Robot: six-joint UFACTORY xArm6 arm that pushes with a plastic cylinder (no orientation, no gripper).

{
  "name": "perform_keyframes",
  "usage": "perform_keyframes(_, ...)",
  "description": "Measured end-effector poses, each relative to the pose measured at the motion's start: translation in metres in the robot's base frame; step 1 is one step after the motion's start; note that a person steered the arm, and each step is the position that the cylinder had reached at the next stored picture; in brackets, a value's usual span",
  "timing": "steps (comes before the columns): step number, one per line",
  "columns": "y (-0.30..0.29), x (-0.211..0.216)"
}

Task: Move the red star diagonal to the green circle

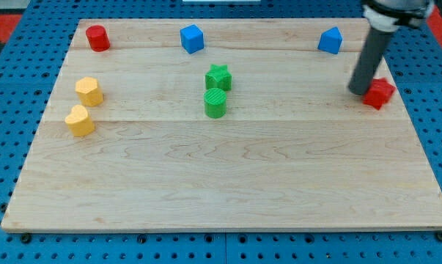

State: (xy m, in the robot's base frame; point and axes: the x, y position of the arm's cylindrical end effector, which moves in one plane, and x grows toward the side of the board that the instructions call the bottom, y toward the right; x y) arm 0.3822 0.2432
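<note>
Eight small coloured blocks sit on the pale wooden board (228, 191); the near half, toward the view's bottom, carries nothing.

Mid-depth, view's left: two yellow blocks, a rounded heart-like yellow block (80, 121) and, just beyond it, a yellow hexagonal block (89, 92).

Centre: green circle (215, 103), a ribbed cylinder, with a green star block (218, 77) touching or nearly touching its far side.

View's right, same depth: red star (380, 93), well apart from the green circle. My tip (359, 91) rests against the star's left side, rod leaning up toward the view's top right. No jaws on this rig, only the rod, so nothing spread or pinching.

Far row: red cylinder-like block (97, 37) at the left, blue cube-like block (192, 39) centre-left, blue house-shaped block (330, 40) toward the right.

Risks, as judged:
- Tip is on the wrong side. The star has to travel toward the view's left; any push from here drives it rightward toward the board's edge, which is near.
- Repositioning around the star could clip it and spin it away.
- The star's points give an uneven contact face; an off-centre push will likely rotate it and let it slip off the tip.
- Overshoot near the goal would hit the green circle or green star and shift the reference.
</note>
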Motion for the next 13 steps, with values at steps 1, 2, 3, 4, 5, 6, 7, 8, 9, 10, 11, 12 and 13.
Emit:
perform_keyframes(1, 0.033, -0.009)
perform_keyframes(2, 0.040, -0.038)
perform_keyframes(3, 0.100, -0.041)
perform_keyframes(4, 0.094, -0.021)
perform_keyframes(5, 0.024, 0.026)
perform_keyframes(6, -0.065, 0.040)
perform_keyframes(7, -0.077, 0.029)
perform_keyframes(8, -0.022, -0.010)
perform_keyframes(9, 0.037, 0.040)
perform_keyframes(10, -0.037, 0.101)
perform_keyframes(11, -0.133, 0.101)
perform_keyframes(12, -0.170, 0.070)
perform_keyframes(13, -0.141, 0.047)
